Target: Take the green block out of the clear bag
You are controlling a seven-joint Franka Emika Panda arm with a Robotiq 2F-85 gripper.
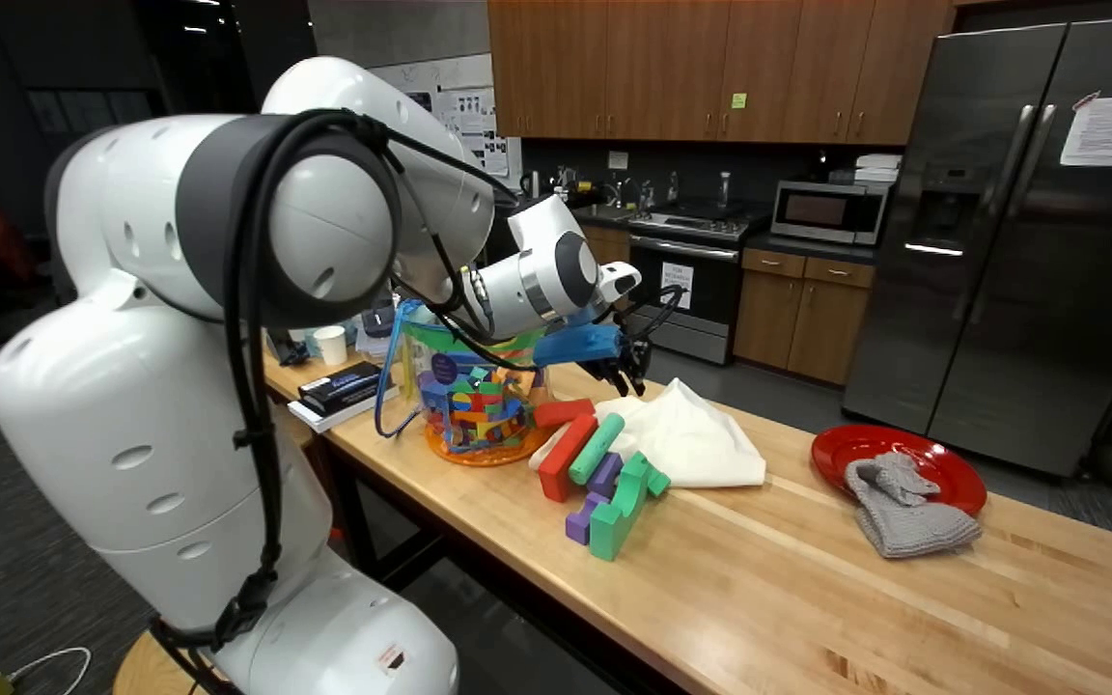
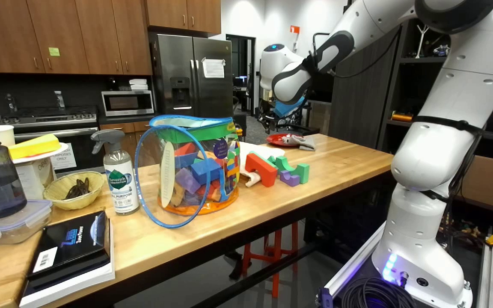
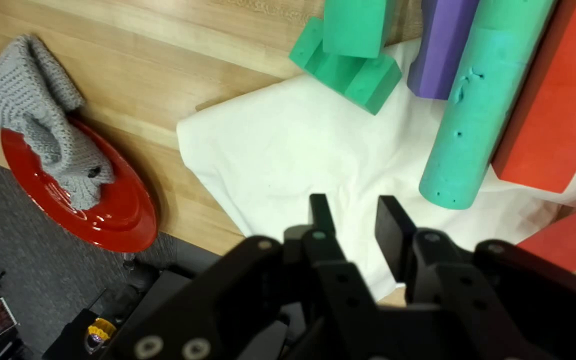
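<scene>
The clear bag [image 2: 194, 133] stands upright on the table, its blue-rimmed lid [image 2: 170, 225] hanging down one side and multicoloured blocks visible through its wall. Outside it, beside and partly on a white cloth [image 3: 278, 155], lie several green pieces: a cylinder [image 3: 468, 130], an arched block [image 1: 622, 507] and a small grooved piece [image 3: 345, 75]. Which of these is the green block I cannot tell; bits of green also show inside the bag. My gripper [image 3: 353, 197] hangs above the cloth, past the cylinder's end. Its fingers stand partway apart, and only cloth shows in the gap.
Red blocks [image 3: 548, 100] and purple blocks [image 3: 440, 50] lie close to the green ones. A red plate [image 1: 952, 463] with a grey knitted cloth [image 1: 903, 516] sits farther along the table. Near the bag stand a spray bottle [image 2: 120, 184] and a black box [image 2: 73, 239].
</scene>
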